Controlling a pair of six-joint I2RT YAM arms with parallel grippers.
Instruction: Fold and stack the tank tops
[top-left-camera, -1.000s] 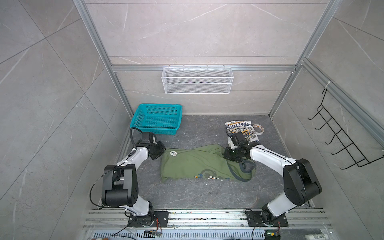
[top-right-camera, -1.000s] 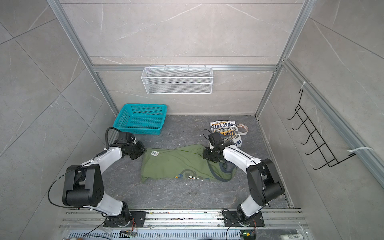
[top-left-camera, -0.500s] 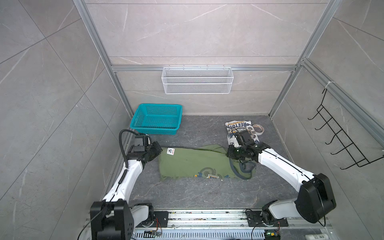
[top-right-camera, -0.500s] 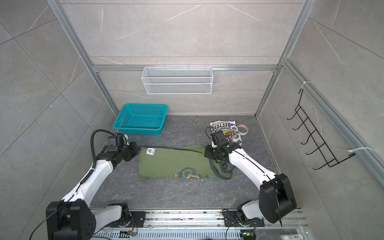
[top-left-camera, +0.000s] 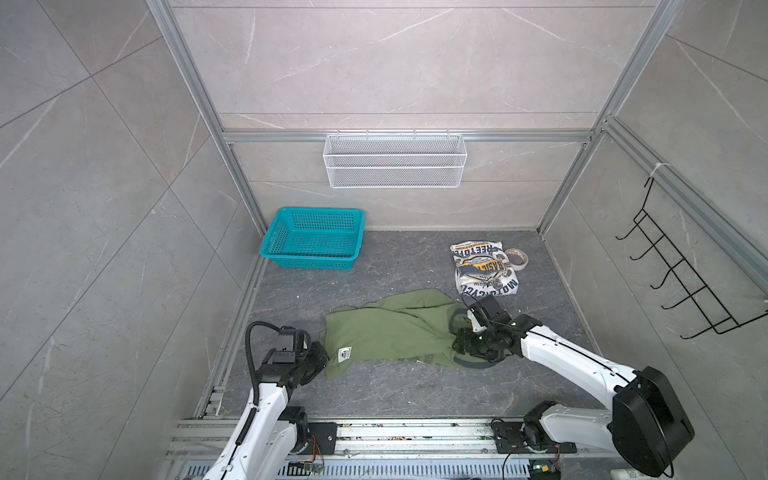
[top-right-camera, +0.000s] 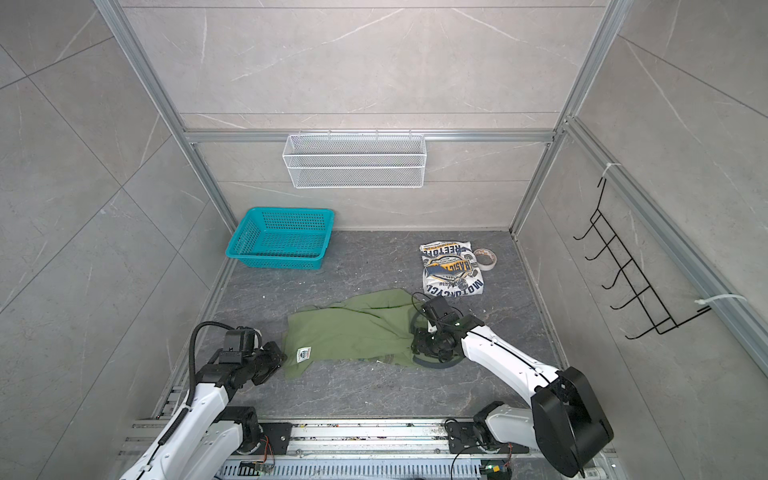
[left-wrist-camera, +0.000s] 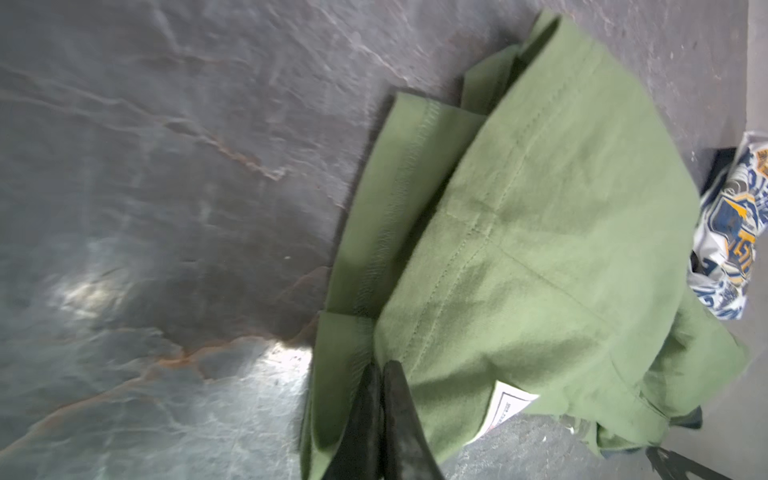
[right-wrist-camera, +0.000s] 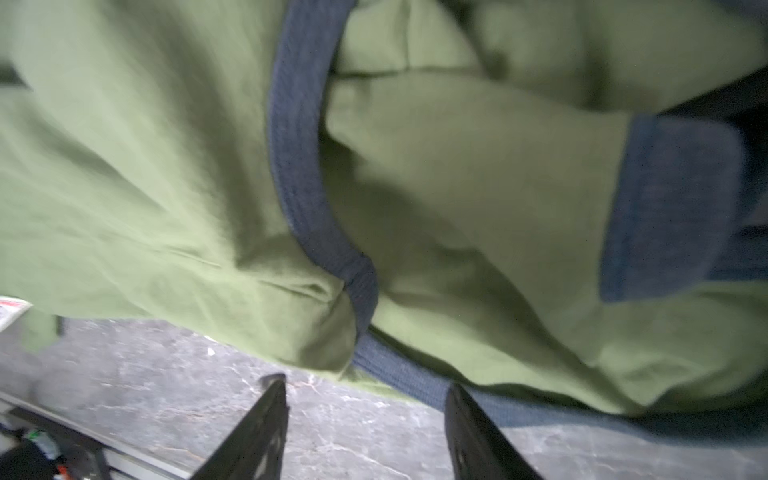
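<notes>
One olive top (top-left-camera: 390, 332) lies crosswise, hem leftward.

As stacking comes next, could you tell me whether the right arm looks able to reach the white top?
Probably yes: the white top lies just beyond the open right gripper, with nothing raised between them.

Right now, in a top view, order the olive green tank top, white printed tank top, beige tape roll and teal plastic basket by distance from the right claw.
1. olive green tank top: at the right claw.
2. white printed tank top: behind it.
3. beige tape roll: beside that, farther back.
4. teal plastic basket: back left.
</notes>
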